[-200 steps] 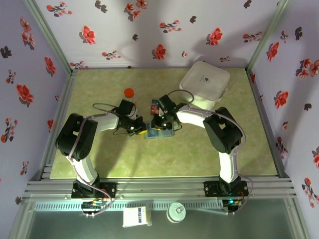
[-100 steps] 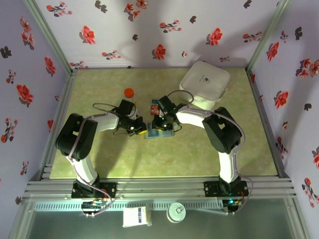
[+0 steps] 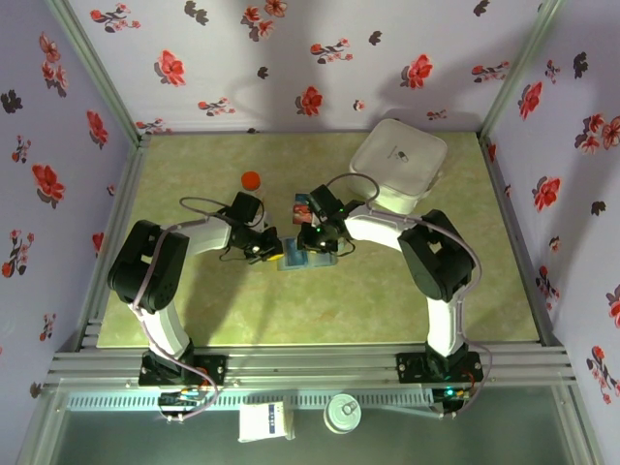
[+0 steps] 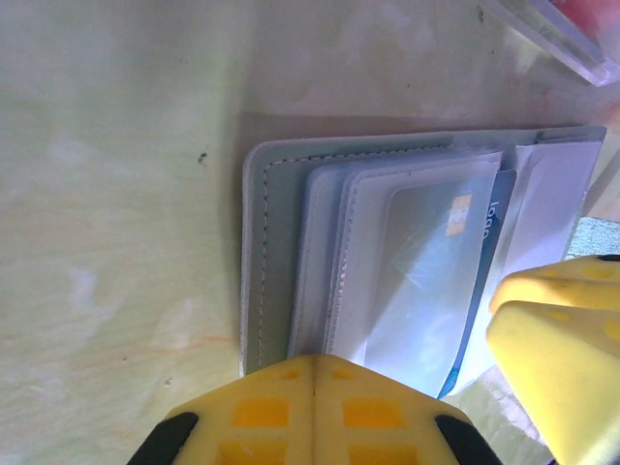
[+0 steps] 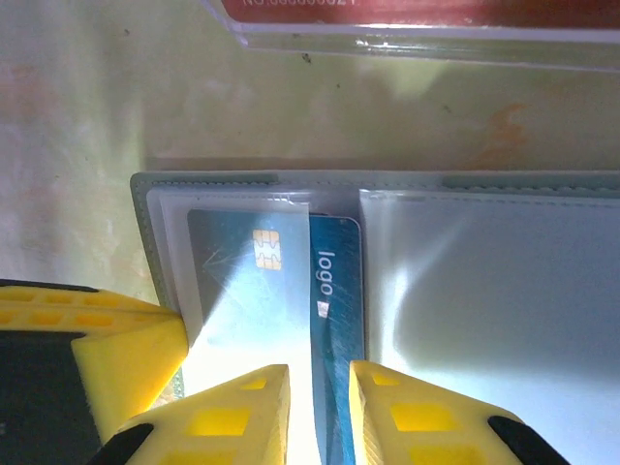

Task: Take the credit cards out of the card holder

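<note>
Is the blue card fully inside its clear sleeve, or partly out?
Partly out: the blue card has its chip end under the clear sleeve, its logo part uncovered.

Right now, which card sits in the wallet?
The blue card with the gold chip, under a clear sleeve of the wallet; the red card lies in a clear box.

left gripper (image 4: 315, 380): bottom centre, fingers pressed together | right gripper (image 5: 320, 387): bottom centre, fingers slightly apart | arms: bent inward
</note>
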Action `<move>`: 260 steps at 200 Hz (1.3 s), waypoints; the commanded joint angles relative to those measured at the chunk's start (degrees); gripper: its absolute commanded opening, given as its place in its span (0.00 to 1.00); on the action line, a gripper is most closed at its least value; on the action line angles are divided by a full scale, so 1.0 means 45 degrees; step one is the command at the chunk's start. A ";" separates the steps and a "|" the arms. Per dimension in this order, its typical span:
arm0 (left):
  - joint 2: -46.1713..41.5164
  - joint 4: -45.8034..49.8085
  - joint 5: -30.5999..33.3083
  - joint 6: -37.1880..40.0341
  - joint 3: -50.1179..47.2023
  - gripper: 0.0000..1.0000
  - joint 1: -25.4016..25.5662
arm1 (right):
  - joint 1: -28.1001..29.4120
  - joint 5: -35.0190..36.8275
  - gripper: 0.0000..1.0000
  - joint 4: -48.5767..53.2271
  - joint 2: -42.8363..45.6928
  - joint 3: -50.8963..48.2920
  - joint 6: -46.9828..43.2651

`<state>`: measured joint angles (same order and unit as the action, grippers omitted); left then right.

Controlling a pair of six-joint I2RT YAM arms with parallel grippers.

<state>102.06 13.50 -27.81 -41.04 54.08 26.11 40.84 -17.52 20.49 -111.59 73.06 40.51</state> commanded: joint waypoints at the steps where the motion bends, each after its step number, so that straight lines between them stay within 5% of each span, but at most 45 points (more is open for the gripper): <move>1: 0.0148 0.0891 0.0635 0.0593 0.0241 0.00 -0.0146 | 0.0026 0.0365 0.23 0.0416 0.0566 -0.0170 -0.0230; 151: -0.0936 0.0949 0.0585 0.0627 0.0579 0.03 -0.0196 | -0.0097 0.0027 0.24 -0.0259 0.0754 -0.1611 0.0397; 260: 0.0014 0.0318 0.0050 0.0256 0.0679 0.00 0.0253 | -0.0091 0.0165 0.24 -0.0159 0.1537 -0.1331 0.0334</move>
<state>100.66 15.75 -26.17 -38.89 55.79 26.92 40.51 -17.34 18.72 -106.34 66.46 41.21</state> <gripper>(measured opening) 0.037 0.239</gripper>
